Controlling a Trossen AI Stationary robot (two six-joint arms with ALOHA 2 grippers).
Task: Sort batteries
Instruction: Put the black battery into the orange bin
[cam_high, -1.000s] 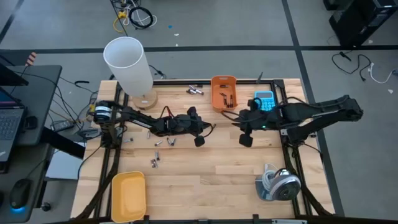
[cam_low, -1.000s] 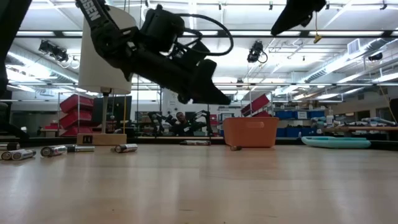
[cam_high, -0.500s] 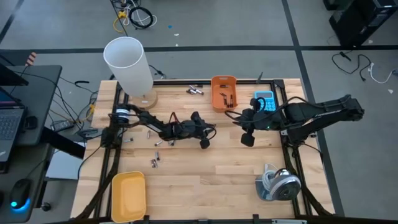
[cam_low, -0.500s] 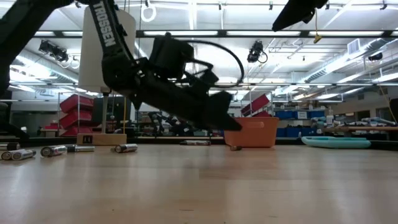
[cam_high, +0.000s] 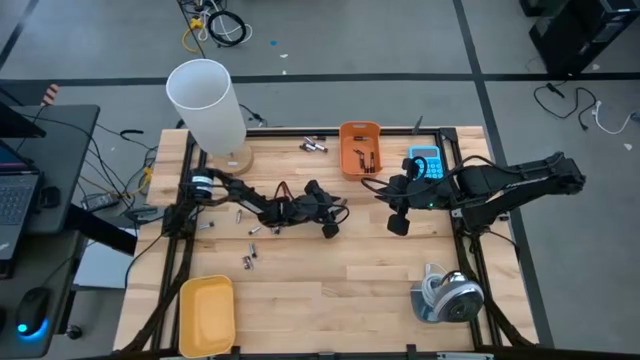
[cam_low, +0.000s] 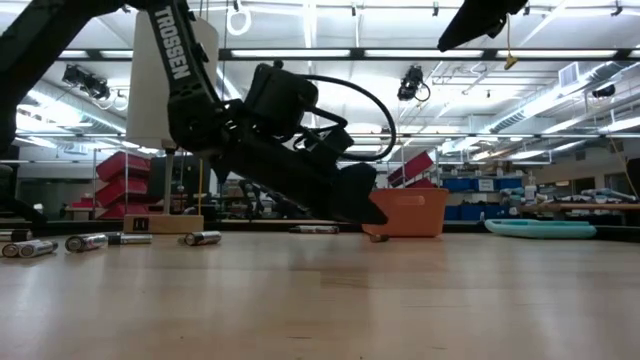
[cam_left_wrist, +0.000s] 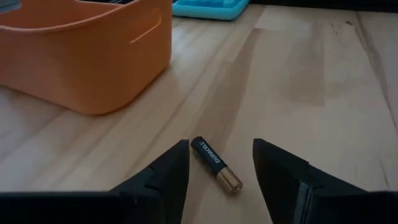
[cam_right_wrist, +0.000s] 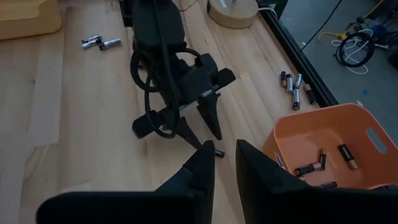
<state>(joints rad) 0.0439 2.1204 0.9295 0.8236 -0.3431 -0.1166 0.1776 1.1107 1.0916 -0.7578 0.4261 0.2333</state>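
Two arms reach over the wooden bench (cam_high: 330, 290). Near the middle of the bench the left gripper (cam_left_wrist: 216, 163) is low over the wood with its fingers spread wide, and one dark battery with a copper end (cam_left_wrist: 216, 165) lies flat on the wood between the fingertips, touched by neither. The same battery shows as a small dark speck on the wood in the right wrist view (cam_right_wrist: 219, 154), just beside the tips of the left gripper.

An orange bin (cam_high: 360, 147) stands at the far edge of the bench, near this gripper, and several batteries lie inside it (cam_right_wrist: 320, 160). A blue calculator (cam_high: 426, 160) lies beside the bin, toward the far right corner.

More loose batteries lie on the left half of the bench (cam_high: 250, 259), and a few rest along the far edge (cam_high: 314, 146). From table level, some lie in a row at the left (cam_low: 85, 241).

A yellow tray (cam_high: 207, 315) sits at the near left corner. A white cylinder on a round wooden base (cam_high: 206, 102) stands at the far left corner.

The right gripper (cam_high: 398, 224) hangs above the bench right of centre, its fingers set narrow with nothing between them.
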